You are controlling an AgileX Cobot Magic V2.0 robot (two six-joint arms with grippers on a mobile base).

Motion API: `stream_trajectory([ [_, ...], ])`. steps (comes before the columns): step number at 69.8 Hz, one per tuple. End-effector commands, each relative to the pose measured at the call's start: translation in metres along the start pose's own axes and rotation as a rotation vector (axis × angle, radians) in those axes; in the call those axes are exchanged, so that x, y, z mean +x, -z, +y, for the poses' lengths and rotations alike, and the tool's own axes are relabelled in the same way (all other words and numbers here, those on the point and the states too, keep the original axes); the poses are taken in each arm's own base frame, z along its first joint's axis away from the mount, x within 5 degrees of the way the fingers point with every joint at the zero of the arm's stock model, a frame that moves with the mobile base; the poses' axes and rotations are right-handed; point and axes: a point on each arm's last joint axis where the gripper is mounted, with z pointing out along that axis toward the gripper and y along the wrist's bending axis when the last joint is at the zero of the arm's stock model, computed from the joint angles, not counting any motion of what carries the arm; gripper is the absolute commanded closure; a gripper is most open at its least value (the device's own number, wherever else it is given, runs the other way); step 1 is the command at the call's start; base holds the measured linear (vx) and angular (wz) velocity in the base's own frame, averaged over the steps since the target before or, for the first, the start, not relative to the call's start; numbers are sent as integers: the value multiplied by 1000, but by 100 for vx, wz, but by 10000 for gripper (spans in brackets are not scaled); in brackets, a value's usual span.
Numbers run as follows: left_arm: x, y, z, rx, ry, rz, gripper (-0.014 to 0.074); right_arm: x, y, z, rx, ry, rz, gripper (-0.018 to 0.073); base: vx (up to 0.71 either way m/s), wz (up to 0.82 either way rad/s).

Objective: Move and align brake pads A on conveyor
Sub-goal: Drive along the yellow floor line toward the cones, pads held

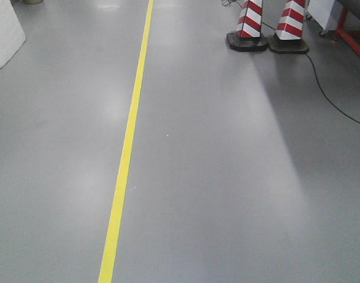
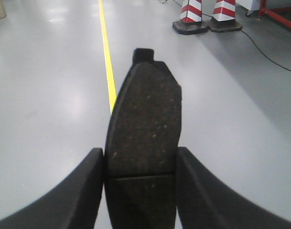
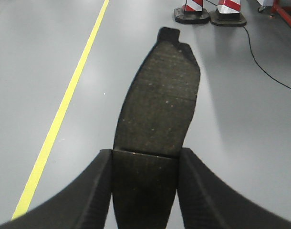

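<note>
In the left wrist view my left gripper (image 2: 140, 164) is shut on a brake pad A (image 2: 145, 119), a dark curved oblong with a centre groove that sticks out forward above the grey floor. My right gripper (image 3: 144, 160) is likewise shut on another brake pad A (image 3: 161, 102), held between its two black fingers with the friction face up. Both pads hang in the air over the floor. The conveyor is out of view in all three views. Neither gripper shows in the front-facing view.
Grey workshop floor with a yellow line (image 1: 128, 147) running away from me. Two red-and-white striped cones (image 1: 249, 26) on black bases stand far right, with a black cable (image 1: 333, 100) trailing across the floor. A red frame (image 1: 352, 38) lies at the far right edge.
</note>
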Motion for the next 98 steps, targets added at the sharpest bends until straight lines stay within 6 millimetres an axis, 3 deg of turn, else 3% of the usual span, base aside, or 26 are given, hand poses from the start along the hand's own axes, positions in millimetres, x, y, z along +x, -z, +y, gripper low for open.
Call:
stream_trajectory([
  [1,-17,3,2,-15,20,-113,492,-18,4,-1,13,8,-120,563,52,6],
  [98,-17,3,2,-15,20,-113,492,-18,4,-1,13,8,-120,563,56,2],
])
